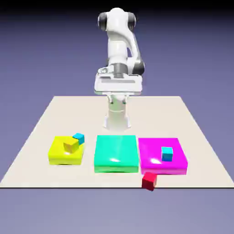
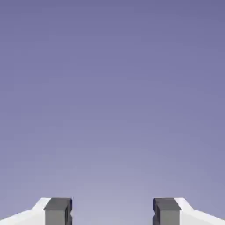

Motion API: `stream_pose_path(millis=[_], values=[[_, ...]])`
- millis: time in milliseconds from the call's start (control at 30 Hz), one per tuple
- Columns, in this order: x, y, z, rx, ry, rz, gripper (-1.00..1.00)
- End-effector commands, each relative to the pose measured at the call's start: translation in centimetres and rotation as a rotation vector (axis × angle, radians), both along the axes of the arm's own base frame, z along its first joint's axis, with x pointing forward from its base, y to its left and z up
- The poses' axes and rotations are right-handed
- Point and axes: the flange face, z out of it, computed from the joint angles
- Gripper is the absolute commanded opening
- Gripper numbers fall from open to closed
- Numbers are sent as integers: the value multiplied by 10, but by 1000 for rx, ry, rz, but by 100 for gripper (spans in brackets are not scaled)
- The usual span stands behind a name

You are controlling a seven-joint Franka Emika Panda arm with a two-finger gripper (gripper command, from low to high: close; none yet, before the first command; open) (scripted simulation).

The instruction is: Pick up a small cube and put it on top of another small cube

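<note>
Landmark: green pad (image 1: 116, 153), middle of the table (image 1: 192, 119)
Yellow pad (image 1: 61, 153): to the exterior view's left of green; yellow cube (image 1: 71, 146) on it; cyan cube (image 1: 79, 138) at its far right corner, touching the yellow cube
Magenta pad (image 1: 153, 157): to the right of green; second cyan cube (image 1: 167, 153) on it
Red cube (image 1: 149, 181): on the table, nearer than green, just before magenta
Arm (image 1: 119, 50): beyond green; hand raised well above the pads

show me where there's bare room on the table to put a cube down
The green block has a bare top. The far table strip between the blocks and the robot base is free, as are the table's side margins. The yellow block is crowded by a yellow cube and blue cube. The front edge is narrow, with a red cube.
</note>
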Motion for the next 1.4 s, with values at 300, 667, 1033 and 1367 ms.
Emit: stream_pose_path(millis=[300, 667, 1033, 1367], values=[[73, 45, -83, 24, 321, -130, 0], [123, 96, -188, 99, 622, -308, 0], [150, 134, -252, 212, 814, -488, 0], [150, 135, -251, 211, 814, -486, -100]])
